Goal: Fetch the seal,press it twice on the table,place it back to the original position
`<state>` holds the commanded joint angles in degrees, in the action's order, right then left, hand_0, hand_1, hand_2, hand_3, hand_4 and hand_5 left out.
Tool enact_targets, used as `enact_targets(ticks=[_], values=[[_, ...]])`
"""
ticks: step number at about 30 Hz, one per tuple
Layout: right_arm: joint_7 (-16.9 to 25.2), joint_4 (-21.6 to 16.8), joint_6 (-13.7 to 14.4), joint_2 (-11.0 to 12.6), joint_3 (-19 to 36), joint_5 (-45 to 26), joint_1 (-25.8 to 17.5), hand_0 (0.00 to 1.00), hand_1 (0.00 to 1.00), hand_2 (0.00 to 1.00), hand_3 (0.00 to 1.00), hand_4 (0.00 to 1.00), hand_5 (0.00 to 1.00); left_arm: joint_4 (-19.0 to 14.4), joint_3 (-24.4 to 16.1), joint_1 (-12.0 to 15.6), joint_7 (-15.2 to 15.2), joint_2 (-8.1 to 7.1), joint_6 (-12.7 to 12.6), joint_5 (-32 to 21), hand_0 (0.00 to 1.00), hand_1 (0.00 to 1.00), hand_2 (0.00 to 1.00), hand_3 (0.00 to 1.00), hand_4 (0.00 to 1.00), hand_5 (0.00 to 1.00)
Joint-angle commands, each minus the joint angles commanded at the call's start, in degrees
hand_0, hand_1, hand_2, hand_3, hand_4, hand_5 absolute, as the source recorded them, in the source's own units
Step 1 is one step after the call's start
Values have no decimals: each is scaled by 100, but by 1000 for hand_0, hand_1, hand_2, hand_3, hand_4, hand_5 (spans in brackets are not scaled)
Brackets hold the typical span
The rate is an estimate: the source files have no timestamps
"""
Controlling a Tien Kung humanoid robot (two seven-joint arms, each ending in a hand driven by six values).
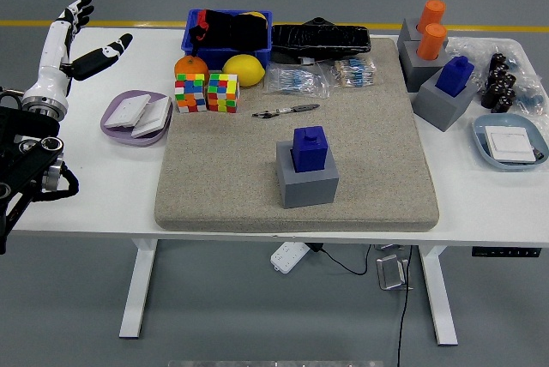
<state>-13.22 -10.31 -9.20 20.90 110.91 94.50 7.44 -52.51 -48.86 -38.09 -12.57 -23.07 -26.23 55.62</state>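
Observation:
A blue seal [309, 147] stands upright in its grey block holder [307, 179] near the middle of the beige mat [369, 118]. My left hand [81, 37] is raised over the table's far left corner, white fingers spread, holding nothing, far from the seal. The black left forearm [26, 161] fills the left edge. A second blue seal [454, 75] in a grey holder and two orange seals [431, 28] in separate holders stand at the mat's back right. The right arm does not show.
Left of the mat lies a purple dish [135, 116] with white cards. At the back are two colour cubes [207, 92], an orange [190, 66], a lemon [244, 69], a blue bin [227, 31], bagged items [322, 75] and a pen [287, 111]. A blue dish [511, 142] sits far right.

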Motion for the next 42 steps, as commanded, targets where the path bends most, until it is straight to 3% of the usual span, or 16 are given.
enact_targets(ticks=[42], values=[[-1,0,4,-41,-67,-30,-54,884,745,729,732,829,522,-15,50,39,82,-58,58,92,947,926,920,929,837,262]])
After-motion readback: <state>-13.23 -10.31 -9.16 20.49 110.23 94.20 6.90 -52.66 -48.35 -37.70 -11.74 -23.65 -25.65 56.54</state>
